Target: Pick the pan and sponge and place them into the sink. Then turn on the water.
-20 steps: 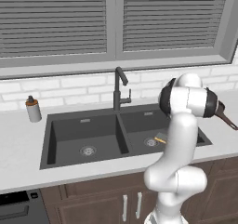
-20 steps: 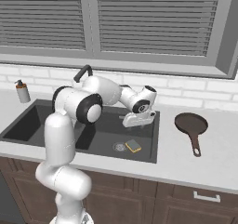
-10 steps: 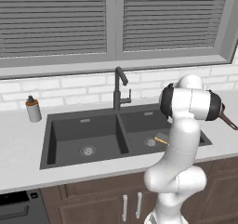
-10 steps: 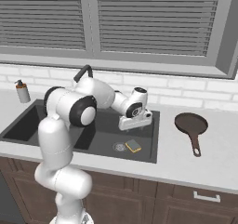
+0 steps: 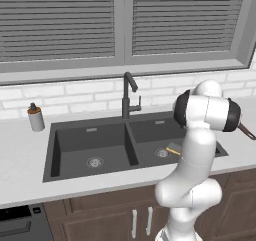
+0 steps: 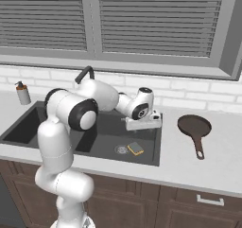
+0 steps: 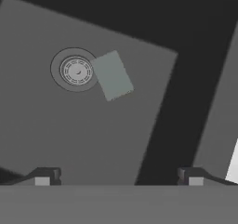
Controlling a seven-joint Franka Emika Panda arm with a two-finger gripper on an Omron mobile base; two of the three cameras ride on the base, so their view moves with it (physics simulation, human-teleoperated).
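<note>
The yellow sponge (image 6: 135,148) lies flat on the floor of the right basin of the dark sink (image 6: 28,127), just beside the round drain (image 6: 122,149). My gripper (image 6: 141,127) hovers above that basin, open, with nothing between its fingers. Looking down from the hand, the sponge (image 7: 111,75) lies beside the drain (image 7: 76,71), and the gripper (image 7: 118,179) has its tips spread wide. The dark brown pan (image 6: 194,127) rests on the counter right of the sink, handle toward the front. From the left base camera the sponge (image 5: 173,149) peeks out beside my arm. No water runs from the faucet (image 5: 127,92).
A brown-capped soap bottle (image 5: 35,117) stands on the counter left of the sink (image 5: 132,150). The faucet (image 6: 85,73) rises behind the basins' divider, partly behind my arm. A window with closed blinds runs along the back wall.
My forearm and wrist have swung and turned over the right basin, while the hand stays at about the same spot. The sponge and pan lie where they were.
</note>
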